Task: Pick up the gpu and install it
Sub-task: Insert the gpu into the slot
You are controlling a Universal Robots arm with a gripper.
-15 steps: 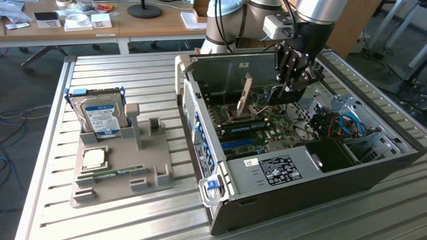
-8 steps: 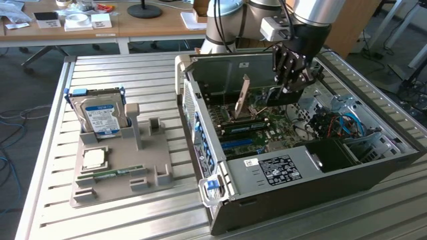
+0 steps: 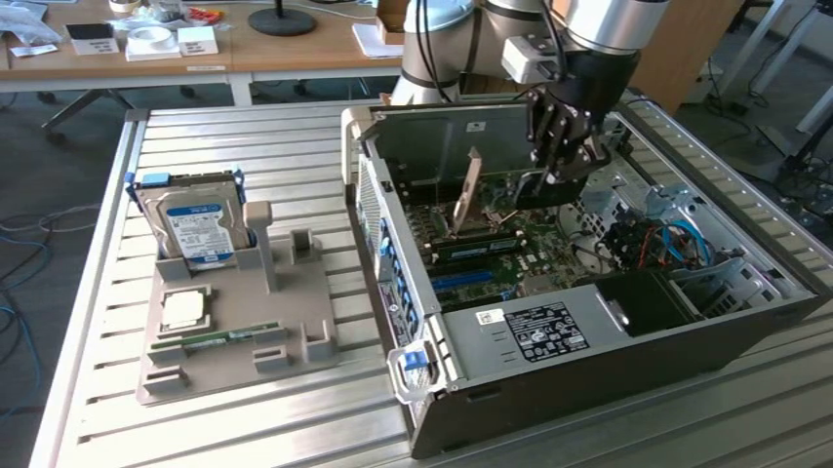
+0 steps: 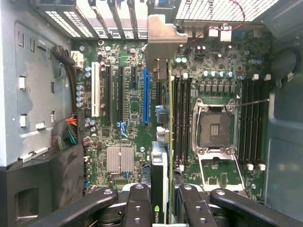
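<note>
Pickup done, we judge: the gripper (image 4: pixel 163 204) pinches the gpu (image 4: pixel 159 170) edge-on above the motherboard (image 4: pixel 128 123), card not yet seated there.

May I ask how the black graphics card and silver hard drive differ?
The black graphics card is over the green motherboard, gripped by the pincer; the silver blue-labelled hard drive stands free in the grey holder. The card is slimmer than the drive. Both are on edge.
</note>
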